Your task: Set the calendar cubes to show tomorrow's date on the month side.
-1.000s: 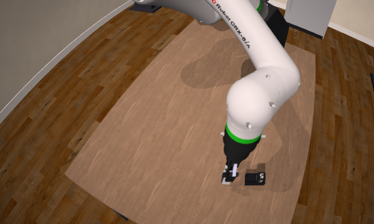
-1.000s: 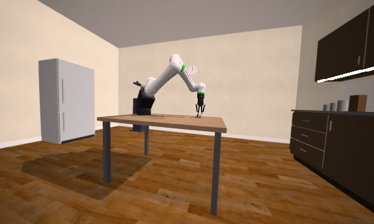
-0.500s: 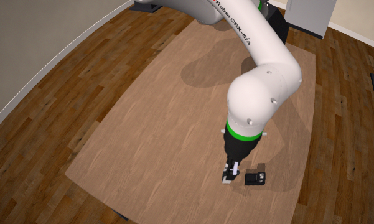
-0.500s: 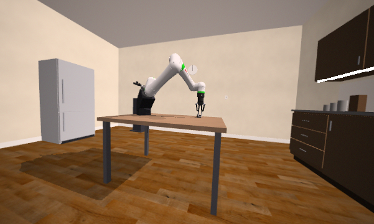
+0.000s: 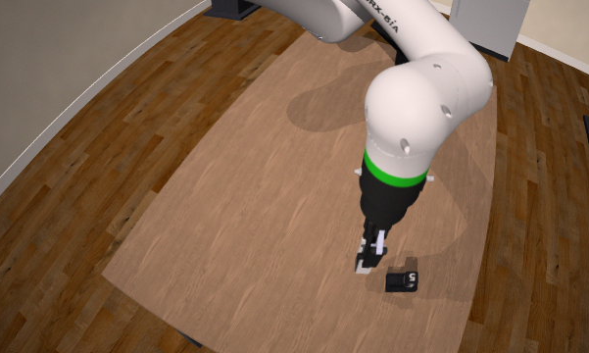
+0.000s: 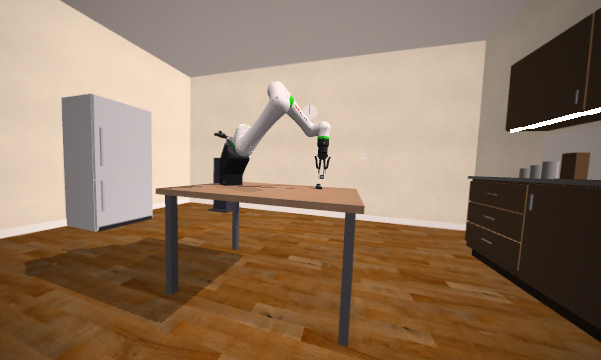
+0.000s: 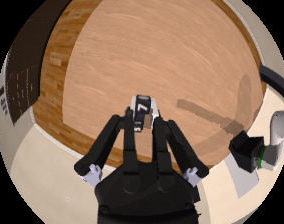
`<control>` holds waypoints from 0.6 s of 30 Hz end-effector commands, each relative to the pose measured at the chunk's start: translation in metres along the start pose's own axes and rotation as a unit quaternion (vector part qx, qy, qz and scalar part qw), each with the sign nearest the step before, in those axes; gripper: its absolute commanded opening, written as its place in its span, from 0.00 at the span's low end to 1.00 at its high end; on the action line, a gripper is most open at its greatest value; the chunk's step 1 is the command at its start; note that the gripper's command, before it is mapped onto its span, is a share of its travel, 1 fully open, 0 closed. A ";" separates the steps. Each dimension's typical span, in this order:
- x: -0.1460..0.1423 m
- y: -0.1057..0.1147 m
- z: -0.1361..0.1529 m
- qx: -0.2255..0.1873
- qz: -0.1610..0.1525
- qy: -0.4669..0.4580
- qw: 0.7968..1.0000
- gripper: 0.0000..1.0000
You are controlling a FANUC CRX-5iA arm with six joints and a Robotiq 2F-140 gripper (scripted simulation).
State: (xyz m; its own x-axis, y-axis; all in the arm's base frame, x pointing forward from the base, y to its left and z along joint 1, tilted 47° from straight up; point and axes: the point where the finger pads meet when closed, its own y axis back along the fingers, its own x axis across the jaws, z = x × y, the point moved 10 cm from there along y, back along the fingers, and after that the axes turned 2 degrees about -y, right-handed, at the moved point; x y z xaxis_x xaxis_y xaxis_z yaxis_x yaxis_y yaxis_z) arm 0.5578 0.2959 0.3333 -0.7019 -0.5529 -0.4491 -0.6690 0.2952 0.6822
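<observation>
Above the worktop (image 5: 255, 196) (image 6: 260, 194) (image 7: 158, 55), just beside the calendar tray (image 5: 395, 288) (image 6: 318, 187) as the top view shows it, the jaws (image 5: 365, 267) (image 6: 321, 175) hang raised, fingers only a little apart and closed on one dark number cube (image 6: 322, 176) (image 7: 142, 104). A 7 faces the wrist view. The other cube (image 5: 411, 278) sits at one end of the tray, a 5 on its top; the space next to it has no cube. Resetting the date looks to be the step in hand, though I cannot read the month side. Next, I judge, comes settling which digit must face that side, turning the held cube if needed, then lowering it squarely; a tilted cube could catch on the tray wall or its neighbour.
</observation>
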 end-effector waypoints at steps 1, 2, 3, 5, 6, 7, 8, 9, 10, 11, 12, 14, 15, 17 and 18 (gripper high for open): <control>0.000 0.008 0.000 0.000 0.000 0.000 1.000 0.24; 0.000 0.009 0.000 0.000 0.000 0.000 1.000 0.24; 0.000 0.009 0.000 0.000 0.000 0.000 1.000 0.24; 0.000 0.009 0.000 0.000 0.000 0.000 1.000 0.24; 0.000 0.009 0.000 0.000 0.000 0.000 1.000 0.24; 0.000 0.009 0.000 0.000 0.000 0.000 1.000 0.24; 0.000 0.009 0.000 0.000 0.000 0.000 1.000 0.24; 0.000 0.009 0.000 0.000 0.000 0.000 1.000 0.24; 0.000 0.009 0.000 0.000 0.000 0.000 1.000 0.24; 0.000 0.009 0.000 0.000 0.000 0.000 1.000 0.24; 0.000 0.009 0.001 0.000 0.000 0.000 1.000 0.24; 0.000 0.010 0.019 0.000 0.000 0.000 1.000 0.24; 0.000 0.012 0.036 -0.001 0.000 0.001 1.000 0.24; 0.001 0.016 0.072 0.000 0.000 0.001 1.000 0.24; 0.001 0.016 0.072 0.000 0.000 0.001 1.000 0.24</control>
State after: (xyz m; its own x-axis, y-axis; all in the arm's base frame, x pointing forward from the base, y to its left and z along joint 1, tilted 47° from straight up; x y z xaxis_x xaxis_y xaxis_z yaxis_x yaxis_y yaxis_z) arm 0.5386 0.3309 0.3180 -0.7013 -0.5555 -0.4467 -0.6681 0.2937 0.6836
